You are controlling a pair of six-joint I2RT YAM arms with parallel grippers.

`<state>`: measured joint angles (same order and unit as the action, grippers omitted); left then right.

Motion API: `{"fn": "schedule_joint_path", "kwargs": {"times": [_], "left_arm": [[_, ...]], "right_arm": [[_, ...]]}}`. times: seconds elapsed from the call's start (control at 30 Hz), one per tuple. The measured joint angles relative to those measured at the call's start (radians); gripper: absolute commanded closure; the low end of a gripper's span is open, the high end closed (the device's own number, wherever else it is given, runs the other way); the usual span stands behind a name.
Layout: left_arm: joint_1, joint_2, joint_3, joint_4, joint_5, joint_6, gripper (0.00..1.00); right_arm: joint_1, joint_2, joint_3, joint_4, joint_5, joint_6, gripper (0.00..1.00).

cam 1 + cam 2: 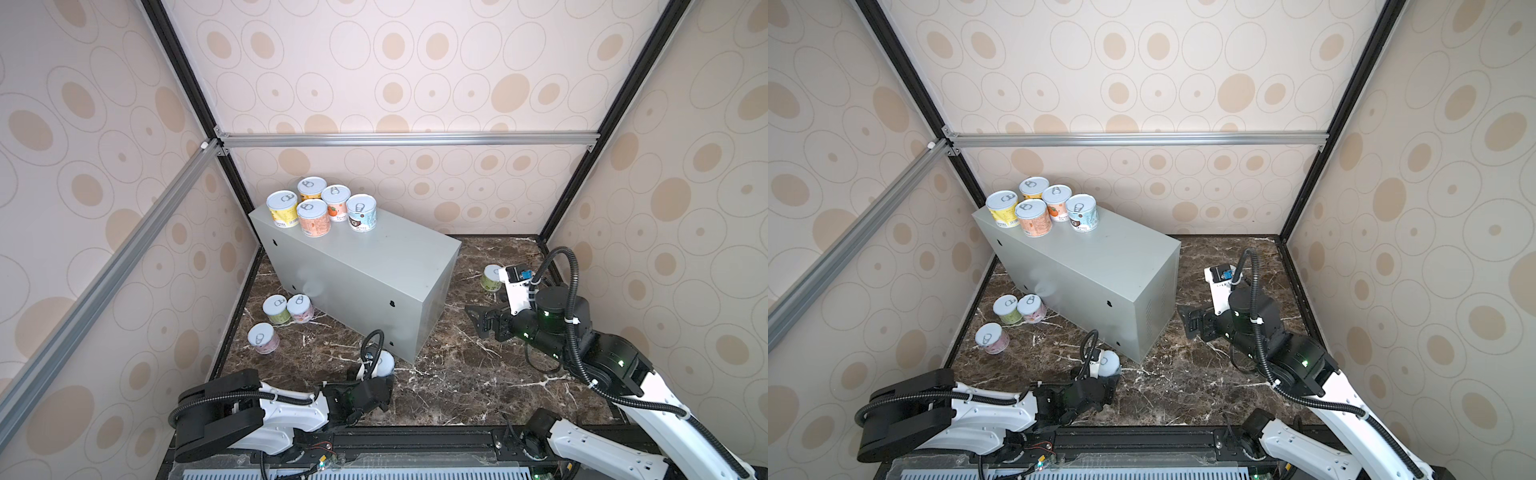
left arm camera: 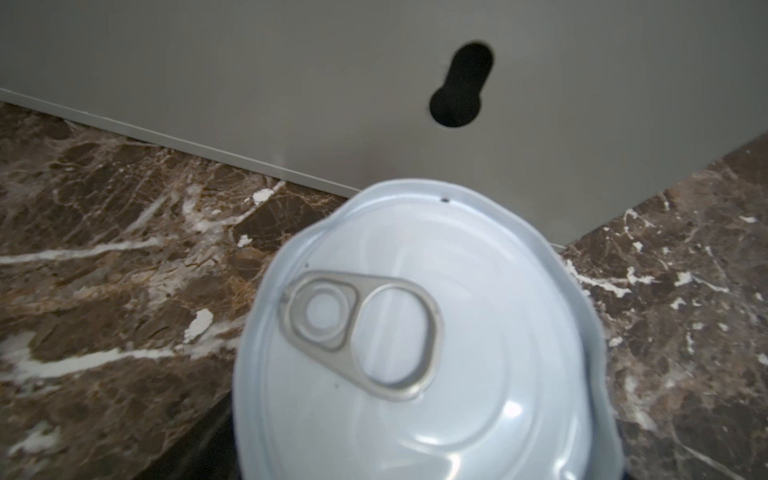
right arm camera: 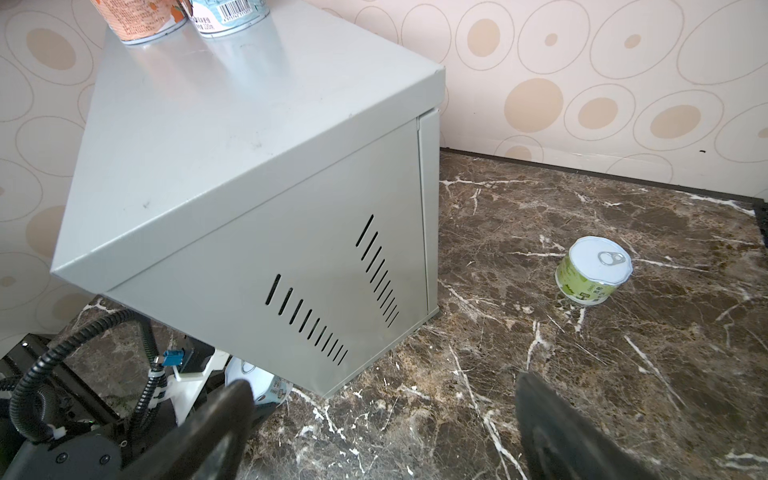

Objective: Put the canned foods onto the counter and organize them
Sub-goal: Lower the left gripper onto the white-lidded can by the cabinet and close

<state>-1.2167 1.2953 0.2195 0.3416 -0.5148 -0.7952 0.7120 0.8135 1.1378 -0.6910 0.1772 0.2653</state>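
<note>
Lower centre in a top view, your left tool (image 1: 382,379) sits at a pale-lidded can (image 1: 385,362) on the marble floor (image 1: 457,374), just beside the near corner of the grey table (image 1: 374,266). Left wrist view: the lid fills the lower centre of the frame and the fingers are hidden, so you cannot tell whether the tool grips it. Right of the table, your right tool (image 1: 478,320) stands wide open, empty. On the table's upper-left end, five cans (image 1: 313,217) cluster upright. At lower left, three cans (image 1: 276,309) stand on the floor. At right, a green can (image 1: 492,277) stands on the floor, near the right arm.
</note>
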Motion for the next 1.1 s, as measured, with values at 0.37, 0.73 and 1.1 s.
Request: {"fn": "schedule_joint_path", "kwargs": {"times": [0.37,0.73,1.1], "left_arm": [[0.000,0.050,0.000,0.077,-0.020,0.036,0.14],[-0.001,0.107,0.024,0.107,-0.045,0.071,0.25],[-0.002,0.099,0.027,0.097,-0.052,0.077,0.37]], "right_arm": [[0.000,0.002,-0.002,0.000,0.003,0.000,0.00],[0.000,0.008,-0.005,0.000,0.003,0.000,0.00],[0.000,0.006,-0.017,-0.003,0.003,0.003,0.00]]}}
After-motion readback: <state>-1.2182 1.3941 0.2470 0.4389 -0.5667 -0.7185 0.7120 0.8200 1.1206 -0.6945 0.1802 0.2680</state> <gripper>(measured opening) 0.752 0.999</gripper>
